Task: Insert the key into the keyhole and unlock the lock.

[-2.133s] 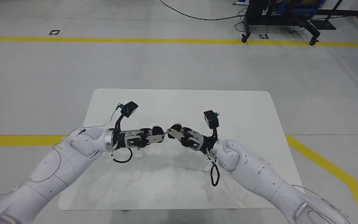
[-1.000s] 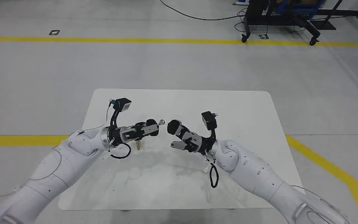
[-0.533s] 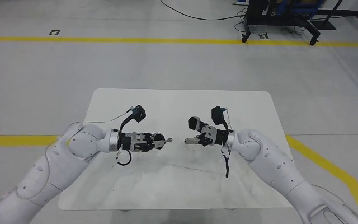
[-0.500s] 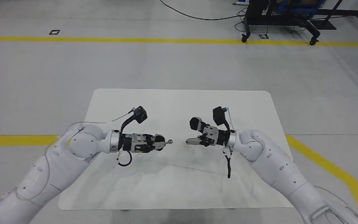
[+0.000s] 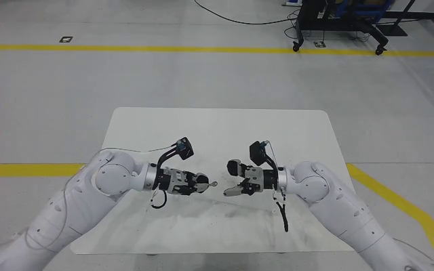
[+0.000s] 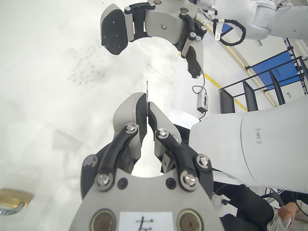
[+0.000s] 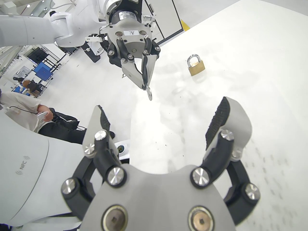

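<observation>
The left gripper (image 5: 203, 183) is clamped on the key (image 5: 212, 183), which sticks straight out past its fingertips. In the right wrist view the key's (image 7: 149, 94) ringed head is the free end, so the blade seems to be the part pinched between the pads. The right gripper (image 5: 230, 179) hangs just beside it over the middle of the table (image 5: 224, 129), spread wide and holding nothing. Its opening faces the left gripper (image 7: 144, 82), so the key's long axis runs roughly along the line between the two, head towards the empty one. From the left wrist the key (image 6: 146, 92) appears edge-on and the right gripper (image 6: 154, 58) lies a little ahead of it, apart and not touching. The lock (image 7: 196, 66) lies flat on the table on the far side of the left gripper from the right one, towards the table's left edge. Its shackle looks seated in the brass body. In the left wrist view the lock (image 6: 14, 199) sits behind the left gripper (image 6: 147, 108), not ahead of it. The left arm is therefore the nearer to the lock, but it is occupied and points away from it. The free right gripper (image 7: 162, 108) would have to pass the left one to reach the lock. My judgement is that the key is being offered head-first across the gap, and that the keyhole is not yet lined up with anything.
</observation>
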